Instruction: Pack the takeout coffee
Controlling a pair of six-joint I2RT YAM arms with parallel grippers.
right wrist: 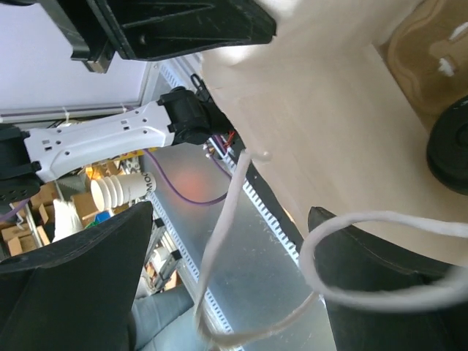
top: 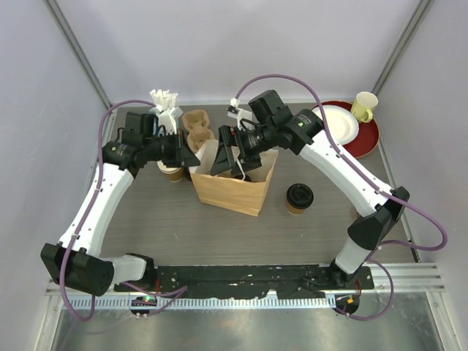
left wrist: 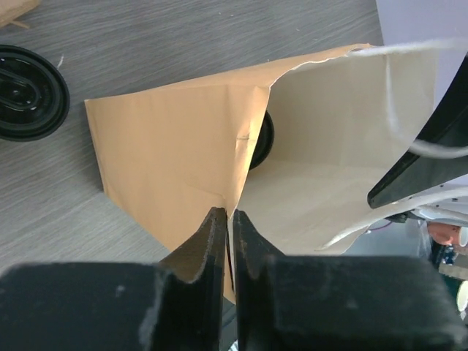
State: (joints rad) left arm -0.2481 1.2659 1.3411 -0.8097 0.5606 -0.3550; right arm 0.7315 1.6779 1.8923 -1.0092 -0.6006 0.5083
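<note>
The paper bag (top: 232,191) is being pinched at its rim by the left gripper (left wrist: 227,217); the right gripper (top: 232,167) is being held wide open over its mouth.

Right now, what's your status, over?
Left fingers shut on bag rim. Right fingers open at bag mouth. Left cup and right cup on table, outside bag. Handle cord dangles between right fingers.

A robotics lab's test cell: plain white panel walls (top: 241,44) on grey metal corner posts (top: 78,51) enclose a grey wood-grain surface (top: 307,241), with a black perforated mounting rail (top: 241,276) at 6 o'clock and purple cables (top: 278,76) looping overhead (brown cardboard boxes (right wrist: 40,199) sit outside).
</note>
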